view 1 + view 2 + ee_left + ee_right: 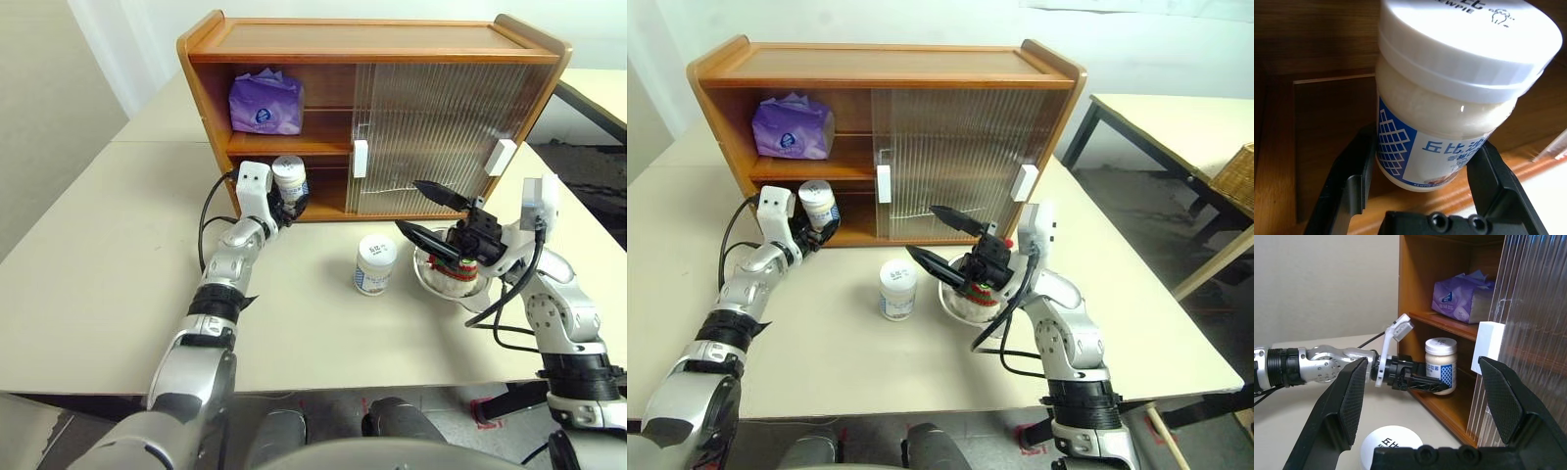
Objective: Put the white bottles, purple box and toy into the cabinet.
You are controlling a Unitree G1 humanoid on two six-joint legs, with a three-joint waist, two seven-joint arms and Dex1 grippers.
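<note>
My left gripper (284,204) is shut on a white bottle (290,180), its fingers (1352,181) pressed against both sides of the jar (1459,93). It holds the bottle upright at the open left mouth of the cabinet's (372,44) lower shelf. The purple box (265,102) lies on the upper shelf, at the left. A second white bottle (374,264) stands on the table in front of the cabinet. The toy (458,279) lies in a steel bowl (427,277) to its right. My right gripper (409,206) hangs open above the bowl, pointing left and holding nothing.
The ribbed sliding doors (431,127) with white handles (360,158) cover the cabinet's middle and right, leaving its left bay open. A second table (1176,117) and a wicker basket (1236,171) stand off to the right. The near table edge lies just in front of me.
</note>
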